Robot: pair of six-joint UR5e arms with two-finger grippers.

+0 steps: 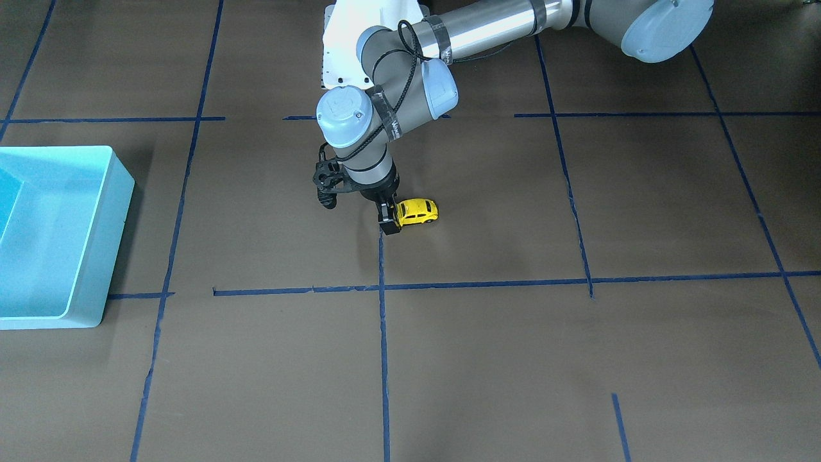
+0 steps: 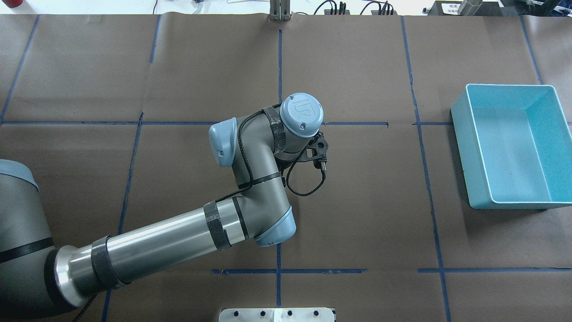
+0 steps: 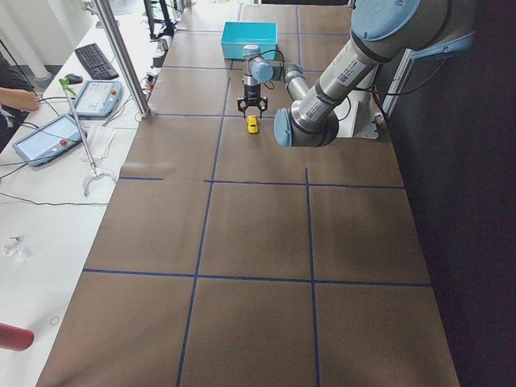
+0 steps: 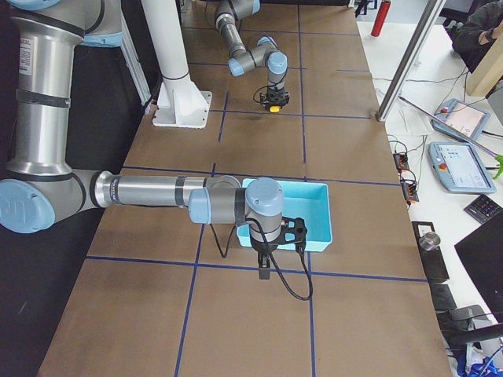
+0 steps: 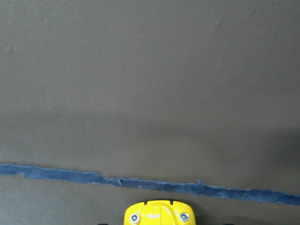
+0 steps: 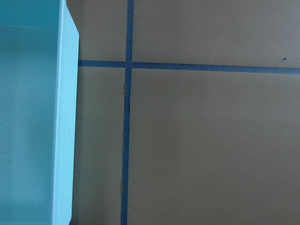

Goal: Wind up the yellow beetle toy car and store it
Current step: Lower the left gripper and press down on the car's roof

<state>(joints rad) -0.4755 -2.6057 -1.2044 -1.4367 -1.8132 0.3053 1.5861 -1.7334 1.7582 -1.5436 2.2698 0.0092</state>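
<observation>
The yellow beetle toy car sits on the brown table near its middle, with its long side across the front-facing view. My left gripper points straight down over one end of the car. Its near finger presses against the car's side, but the gripper is still mostly open. The left wrist view shows one end of the car at the bottom edge. In the overhead view the wrist hides the car. My right gripper hangs beside the bin; I cannot tell its state.
A light blue open bin stands at the table's end on my right side. It also shows in the overhead view and in the right wrist view. Blue tape lines cross the brown table cover.
</observation>
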